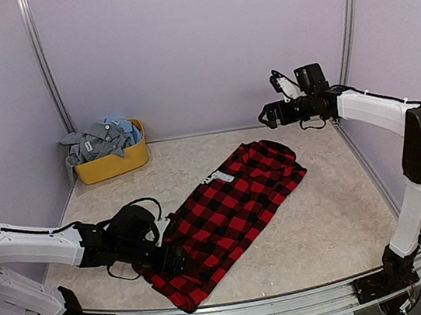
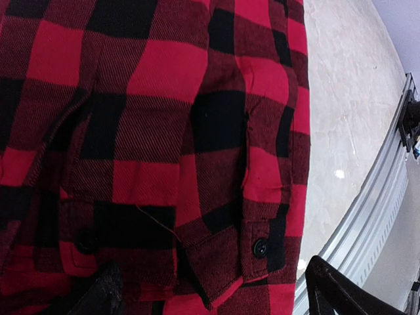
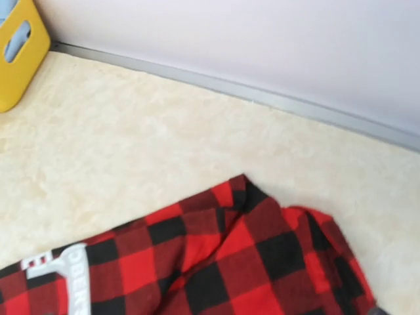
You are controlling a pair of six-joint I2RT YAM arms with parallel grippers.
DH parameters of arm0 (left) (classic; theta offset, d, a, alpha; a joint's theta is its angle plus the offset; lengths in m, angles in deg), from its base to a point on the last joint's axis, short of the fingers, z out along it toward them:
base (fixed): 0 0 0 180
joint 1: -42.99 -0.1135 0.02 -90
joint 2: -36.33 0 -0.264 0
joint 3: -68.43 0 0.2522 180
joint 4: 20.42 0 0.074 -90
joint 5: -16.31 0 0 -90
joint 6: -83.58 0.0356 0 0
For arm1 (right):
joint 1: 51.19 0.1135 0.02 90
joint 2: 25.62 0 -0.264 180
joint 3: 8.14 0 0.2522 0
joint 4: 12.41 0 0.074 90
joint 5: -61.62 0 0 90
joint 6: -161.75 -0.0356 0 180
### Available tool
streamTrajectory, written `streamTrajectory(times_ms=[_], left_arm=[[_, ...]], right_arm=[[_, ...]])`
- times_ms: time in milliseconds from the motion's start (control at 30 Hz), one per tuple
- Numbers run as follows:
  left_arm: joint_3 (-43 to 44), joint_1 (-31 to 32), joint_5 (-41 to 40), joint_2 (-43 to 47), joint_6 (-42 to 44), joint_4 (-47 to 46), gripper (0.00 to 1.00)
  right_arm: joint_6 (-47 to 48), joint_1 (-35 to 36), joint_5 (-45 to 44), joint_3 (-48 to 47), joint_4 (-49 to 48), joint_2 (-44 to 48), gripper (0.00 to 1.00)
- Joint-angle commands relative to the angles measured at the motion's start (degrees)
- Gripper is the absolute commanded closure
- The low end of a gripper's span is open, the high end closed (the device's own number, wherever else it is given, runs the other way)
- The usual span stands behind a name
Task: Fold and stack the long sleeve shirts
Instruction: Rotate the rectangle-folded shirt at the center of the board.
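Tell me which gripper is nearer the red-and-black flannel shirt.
Left. The left gripper is down at the near end of the flannel shirt, fingers spread over the cloth. The right gripper hangs raised by the back wall, beyond the shirt's far end.

Beige mottled table [image 1: 320, 212], two things on it.
Red-and-black flannel shirt [image 1: 231, 217] spread flat, centre to lower left; yellow tub [image 1: 113, 165] upper left by wall.
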Motion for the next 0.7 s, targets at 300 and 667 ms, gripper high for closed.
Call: streamTrajectory(times_ms=[300, 667], left_arm=[[4.7, 8.3, 9.8, -13.9, -3.1, -9.6, 0.12], [24.4, 12.1, 17.5, -34.0, 1.1, -11.7, 0.12]], right_arm=[[-10.2, 1.2, 0.2, 12.1, 2.8, 1.9, 0.04], [-10.5, 1.4, 0.0, 11.7, 4.1, -2.4, 0.06]])
